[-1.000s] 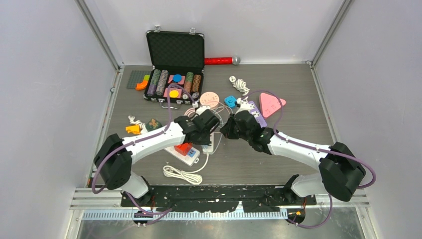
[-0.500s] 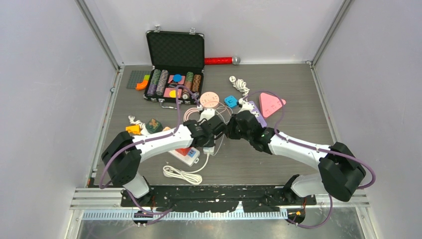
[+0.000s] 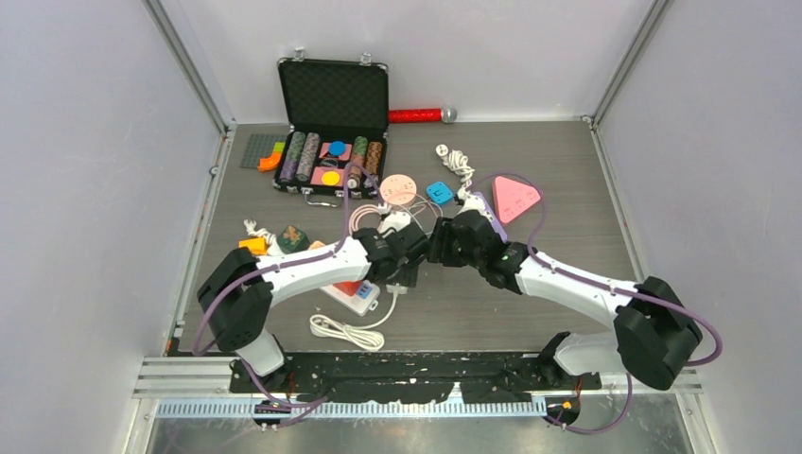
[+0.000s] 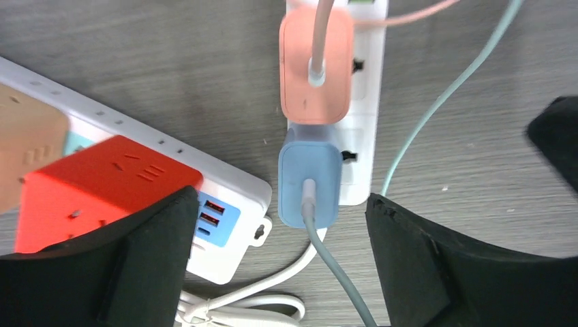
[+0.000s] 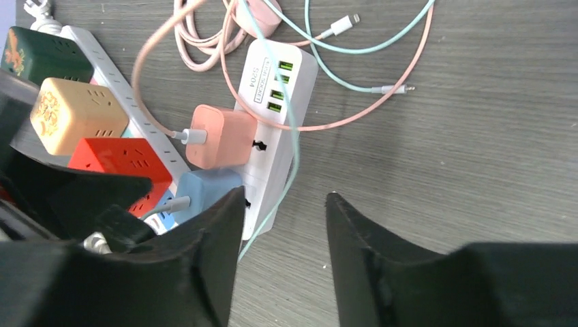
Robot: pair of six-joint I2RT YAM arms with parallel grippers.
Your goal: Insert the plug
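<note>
Left fingers (image 4: pixel 436 272) and right fingers (image 5: pixel 382 272) both released. The blue plug (image 4: pixel 309 184) looks seated, though depth is unclear; snagging its cable (image 4: pixel 337 272) on withdrawal could tug it loose.

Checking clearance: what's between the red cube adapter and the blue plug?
In the left wrist view, the white power strip's blue USB end, then a sliver of bare table.

My left gripper (image 4: pixel 279 201) points down, jaws spread wide, gripping nothing. My right gripper (image 5: pixel 284 197) sits just beside it, tip to tip, jaws parted less widely, also gripping nothing. My left arm (image 3: pixel 303 270) and right arm (image 3: pixel 567 279) both reach forward and inward.
</note>
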